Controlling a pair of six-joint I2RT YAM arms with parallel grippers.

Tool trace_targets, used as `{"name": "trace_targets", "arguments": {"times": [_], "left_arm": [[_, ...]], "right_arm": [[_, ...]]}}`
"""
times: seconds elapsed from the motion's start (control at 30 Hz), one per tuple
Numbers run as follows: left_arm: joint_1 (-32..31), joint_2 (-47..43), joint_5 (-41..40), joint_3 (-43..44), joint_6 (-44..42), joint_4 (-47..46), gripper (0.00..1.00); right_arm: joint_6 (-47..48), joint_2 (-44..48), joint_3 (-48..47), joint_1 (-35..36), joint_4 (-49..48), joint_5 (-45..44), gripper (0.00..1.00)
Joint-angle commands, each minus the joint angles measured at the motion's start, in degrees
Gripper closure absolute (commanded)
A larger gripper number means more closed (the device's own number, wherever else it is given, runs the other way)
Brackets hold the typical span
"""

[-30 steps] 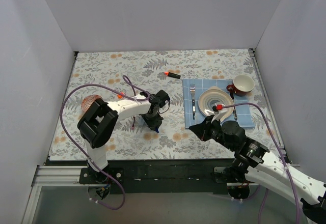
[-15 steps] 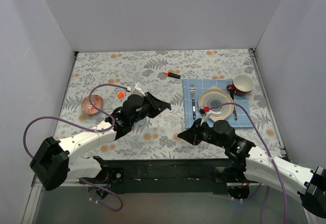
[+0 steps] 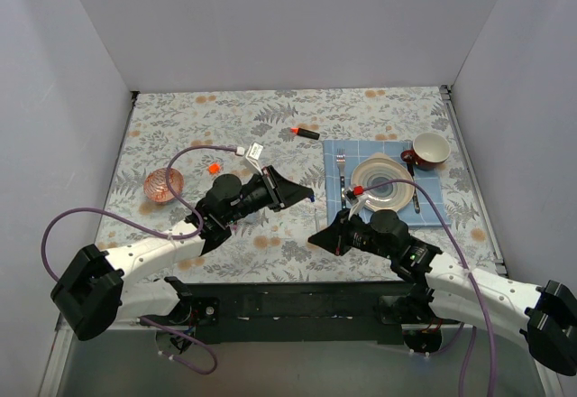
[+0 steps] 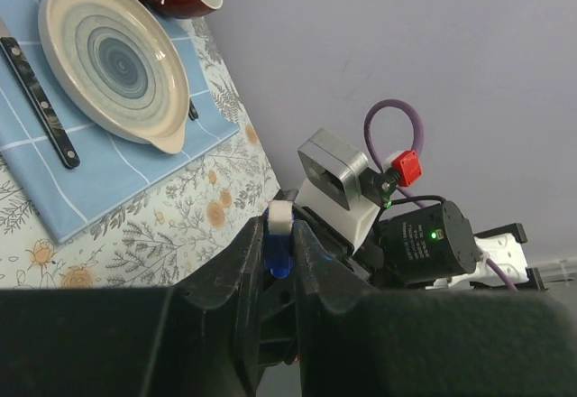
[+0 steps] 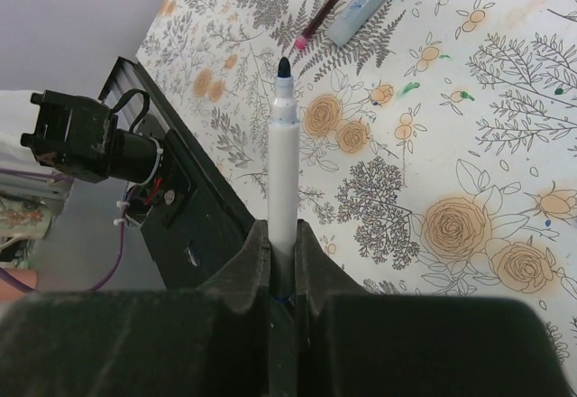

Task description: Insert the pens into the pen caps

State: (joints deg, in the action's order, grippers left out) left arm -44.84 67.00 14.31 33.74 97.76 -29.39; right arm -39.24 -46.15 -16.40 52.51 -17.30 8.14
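Right wrist view: the right claw pinches a thin white pen, its dark tip poking out front. The left claw squeezes a small blue cap.

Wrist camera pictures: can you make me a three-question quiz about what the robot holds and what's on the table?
1. True or false: the right jaws are shut on a thin white plastic pen, its dark tip bare.
2. What do the left jaws pinch? A) a small dark blue plastic cap B) a coin C) a toy car
3. Fill in: the round striped ceramic plate rests on a ____ checked cloth mat.
Key: 1 true; 2 A; 3 blue.
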Motion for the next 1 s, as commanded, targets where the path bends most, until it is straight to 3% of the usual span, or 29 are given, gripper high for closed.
{"name": "trace_targets", "arguments": {"times": [0.0,0.97], "left_arm": [[0.0,-1.3,3.2,-0.6,-2.7,-3.6,1.0],[0.0,2.8,2.7,-1.3,-5.6,-5.5,1.0]], "right_arm": [[-0.6,0.2,-2.3,-0.1,-4.3,0.6,0.99],[-0.5,2.0,-2.1,0.0,-4.7,1.3,0.99]]}}
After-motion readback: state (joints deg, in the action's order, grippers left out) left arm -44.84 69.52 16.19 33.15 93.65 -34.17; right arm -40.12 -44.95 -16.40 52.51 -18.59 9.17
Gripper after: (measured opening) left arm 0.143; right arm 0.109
